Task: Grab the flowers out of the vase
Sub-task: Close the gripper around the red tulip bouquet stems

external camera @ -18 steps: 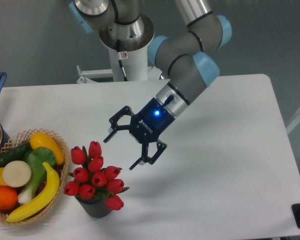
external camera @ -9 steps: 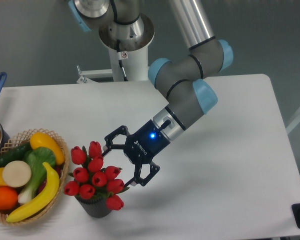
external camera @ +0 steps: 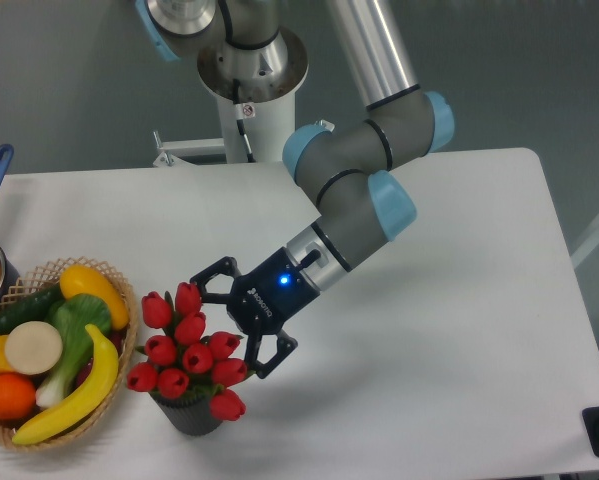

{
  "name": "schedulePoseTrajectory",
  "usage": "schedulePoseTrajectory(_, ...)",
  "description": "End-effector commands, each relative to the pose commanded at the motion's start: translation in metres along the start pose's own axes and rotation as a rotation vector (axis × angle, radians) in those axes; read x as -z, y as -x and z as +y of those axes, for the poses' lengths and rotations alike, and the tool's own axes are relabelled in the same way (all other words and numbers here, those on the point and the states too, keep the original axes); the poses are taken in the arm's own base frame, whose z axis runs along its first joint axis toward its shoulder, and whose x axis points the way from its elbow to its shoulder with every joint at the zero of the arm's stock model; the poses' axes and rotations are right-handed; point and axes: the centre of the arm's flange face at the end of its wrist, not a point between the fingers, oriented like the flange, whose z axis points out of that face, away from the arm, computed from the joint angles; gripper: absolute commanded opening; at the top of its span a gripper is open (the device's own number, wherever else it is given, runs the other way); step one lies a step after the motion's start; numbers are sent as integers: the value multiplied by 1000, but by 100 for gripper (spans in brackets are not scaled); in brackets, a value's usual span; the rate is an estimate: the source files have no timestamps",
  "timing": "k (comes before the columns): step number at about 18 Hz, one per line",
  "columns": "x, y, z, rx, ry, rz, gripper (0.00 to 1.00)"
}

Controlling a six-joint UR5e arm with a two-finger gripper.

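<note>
**Closing in on the tulips**

Sliding down and left over the last second, the gripper now has its spread, empty jaws reaching around the right side of the flowers, where a second ago it hung well clear. I'd say the grab comes next; nothing is lifted yet.

The flowers sit right at its fingertips, a tight bunch of red tulips with green leaves, spilling wider than the vase just below. That vase is small, dark and ribbed. Beyond the bunch is a basket of fake produce.
</note>
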Motion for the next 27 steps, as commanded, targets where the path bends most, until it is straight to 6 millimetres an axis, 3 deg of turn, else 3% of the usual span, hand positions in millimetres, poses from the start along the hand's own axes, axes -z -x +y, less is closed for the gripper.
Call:
schedulePoseTrajectory(4,1,0,-1,-5,-1,-2,17)
schedulePoseTrajectory(5,1,0,-1,-5,-1,-2,7)
schedulePoseTrajectory(6,3,1,-2,-9,0,-5,4)
schedulePoseTrajectory(13,13,3,-5,-4,-7,-22,2)
schedulePoseTrajectory(20,47,-22,-49,82,-41,-64,2)
schedulePoseTrajectory(27,77,-32,-75,143,-102,-79,2)
